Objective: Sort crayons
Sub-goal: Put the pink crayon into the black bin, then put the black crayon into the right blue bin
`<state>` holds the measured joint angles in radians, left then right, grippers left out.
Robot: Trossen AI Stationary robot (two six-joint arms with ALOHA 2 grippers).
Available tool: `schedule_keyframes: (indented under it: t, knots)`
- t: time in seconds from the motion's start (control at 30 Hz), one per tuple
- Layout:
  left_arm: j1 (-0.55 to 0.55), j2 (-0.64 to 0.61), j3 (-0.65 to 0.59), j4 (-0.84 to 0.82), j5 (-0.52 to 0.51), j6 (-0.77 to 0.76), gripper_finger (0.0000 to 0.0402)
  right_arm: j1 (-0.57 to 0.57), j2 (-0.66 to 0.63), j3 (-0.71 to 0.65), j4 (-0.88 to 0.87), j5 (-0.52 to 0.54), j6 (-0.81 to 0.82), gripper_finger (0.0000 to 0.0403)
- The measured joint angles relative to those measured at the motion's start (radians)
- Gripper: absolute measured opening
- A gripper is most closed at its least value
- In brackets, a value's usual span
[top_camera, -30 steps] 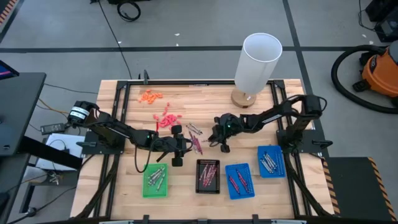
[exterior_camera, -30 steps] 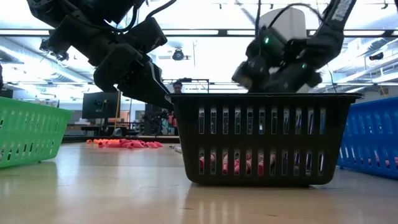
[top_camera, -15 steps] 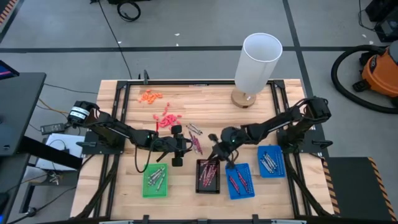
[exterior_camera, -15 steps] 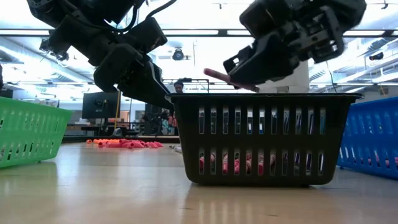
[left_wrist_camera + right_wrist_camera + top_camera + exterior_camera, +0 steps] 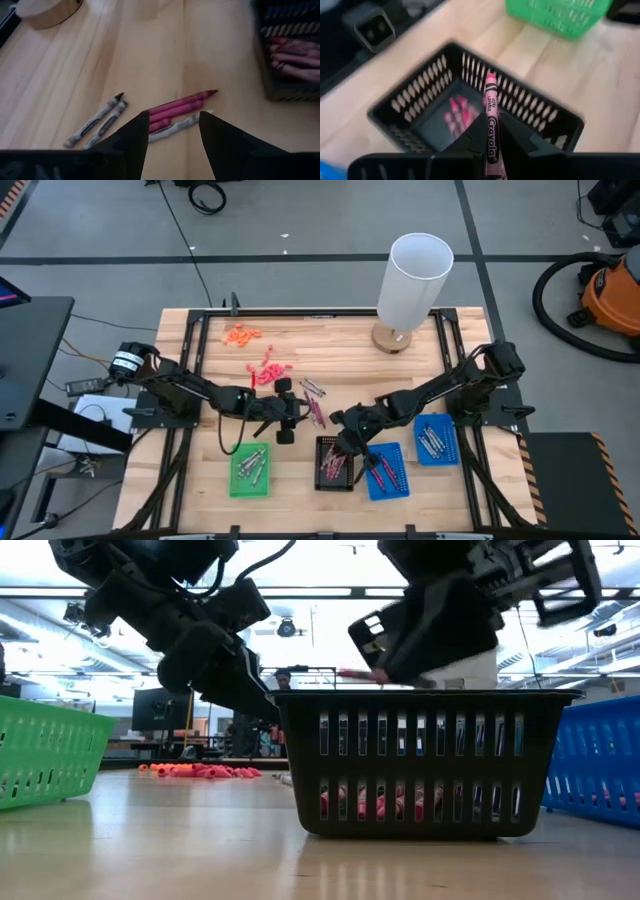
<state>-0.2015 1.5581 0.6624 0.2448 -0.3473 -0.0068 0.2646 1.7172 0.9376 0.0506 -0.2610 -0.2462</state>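
Currently, right hand (image 5: 490,145) is clamped on a pink crayon (image 5: 491,125), held above the black tray (image 5: 420,100). Left hand (image 5: 172,132) is held apart over loose crayons (image 5: 182,107) on the worktop (image 5: 150,50).

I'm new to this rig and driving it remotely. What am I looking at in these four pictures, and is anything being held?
Two dark robot arms work at a wooden table. One picture looks straight down, one looks level across the tabletop, and two come from cameras on the wrists. Four small baskets sit in a row: green, black and two blue. Loose crayons lie ahead of the open left gripper. The right gripper is shut on a pinkish-red crayon, poised above the black basket.
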Motion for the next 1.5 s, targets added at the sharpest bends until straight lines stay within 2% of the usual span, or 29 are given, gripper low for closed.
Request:
schedule_keyframes:
  t: [0.3, 0.5, 0.6, 0.8, 1.03, 1.23, 1.5]
  knots:
    - [0.053, 0.0, 0.0, -0.011, 0.016, 0.138, 0.0185, 0.026, 0.052, -0.001, 0.004, 0.062, 0.019, 0.0063]
    - [0.129, 0.0, 0.015, -0.042, 0.145, 0.158, 0.0185, 0.027, 0.06, -0.001, 0.006, 0.072, 0.043, 0.0105]
    - [0.168, 0.0, 0.034, -0.09, 0.152, 0.186, 0.0185, 0.027, 0.038, -0.001, -0.021, 0.117, 0.034, 0.0116]
    - [0.257, 0.019, 0.068, -0.135, 0.235, 0.214, 0.0185, 0.027, -0.026, -0.001, -0.061, 0.204, 0.002, 0.0114]
    - [0.296, 0.086, 0.105, -0.143, 0.266, 0.284, 0.0183, 0.029, -0.113, -0.002, -0.141, 0.367, -0.017, 0.0109]
    - [0.33, 0.162, 0.167, -0.172, 0.291, 0.312, 0.0165, 0.029, -0.157, -0.026, -0.123, 0.373, -0.016, 0.0109]
    - [0.364, 0.227, 0.216, -0.182, 0.324, 0.37, 0.0146, 0.029, -0.148, -0.055, -0.094, 0.375, 0.009, 0.0109]
